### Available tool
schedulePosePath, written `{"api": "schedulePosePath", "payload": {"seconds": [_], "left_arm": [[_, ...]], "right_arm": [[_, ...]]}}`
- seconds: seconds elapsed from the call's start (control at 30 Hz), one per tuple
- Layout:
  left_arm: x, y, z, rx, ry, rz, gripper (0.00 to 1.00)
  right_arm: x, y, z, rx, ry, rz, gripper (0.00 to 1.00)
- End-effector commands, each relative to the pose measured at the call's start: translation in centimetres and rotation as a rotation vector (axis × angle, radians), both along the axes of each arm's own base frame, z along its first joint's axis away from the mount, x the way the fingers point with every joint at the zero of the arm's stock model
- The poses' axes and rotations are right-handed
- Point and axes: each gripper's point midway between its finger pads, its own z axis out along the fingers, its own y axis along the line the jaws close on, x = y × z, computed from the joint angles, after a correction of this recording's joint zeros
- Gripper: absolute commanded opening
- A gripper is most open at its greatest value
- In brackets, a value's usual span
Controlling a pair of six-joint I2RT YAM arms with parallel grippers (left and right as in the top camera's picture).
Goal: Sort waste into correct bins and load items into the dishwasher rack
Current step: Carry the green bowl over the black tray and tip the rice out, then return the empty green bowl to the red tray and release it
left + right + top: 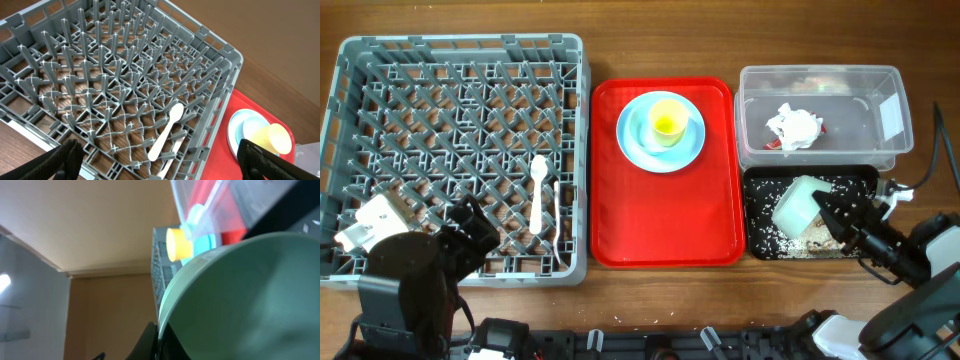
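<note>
While it is held tilted, bowl: pale blue-green round bowl (798, 203), smooth, above the shallow black rectangular tray (865, 180) where beige rice-like scraps (798, 241) lie.
Right gripper (832, 216): closed on the bowl's rim, reaching in from the lower right of the overhead view.
Left gripper (475, 228): fingers wide apart, holding nothing, over the near edge of the large grey plastic rack (460, 60).
Spoon: white plastic spoon (537, 190) lies flat in the rack.
Wrapper: crumpled white wrapper with red print (795, 127), inside the clear plastic tub (820, 75).
</note>
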Motion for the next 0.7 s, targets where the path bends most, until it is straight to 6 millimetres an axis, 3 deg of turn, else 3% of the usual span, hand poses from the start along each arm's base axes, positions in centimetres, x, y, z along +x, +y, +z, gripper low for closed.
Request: {"api": "schedulePosePath", "payload": {"seconds": [0.0,0.13,0.23,0.4,0.57,0.67], "left_arm": [[-0.1,0.4,0.3,0.002,-0.013,0.023,1.0],[-0.1,0.4,0.3,0.002,-0.013,0.023,1.0],[-0.1,0.4,0.3,0.002,-0.013,0.022,1.0],[-0.1,0.4,0.3,0.002,-0.013,0.023,1.0],[-0.1,0.4,0.3,0.002,-0.013,0.023,1.0],[-0.1,0.4,0.3,0.002,-0.013,0.023,1.0]], "right_arm": [[-0.7,1.1,0.4,-0.09,0.006,0.059,0.04],[-0.5,3.4,2.6,-0.159,-0.017,0.141,0.04],[-0.1,4.7,4.1,-0.308,0.023,0.199,0.04],[-0.3,9.6,7.4,-0.519,-0.039,0.262,0.04],[-1.1,15.3,6.6,-0.759,-0.069,0.325,0.04],[-1.3,20.4,5.5,-0.844,-0.15,0.433,0.05]]}}
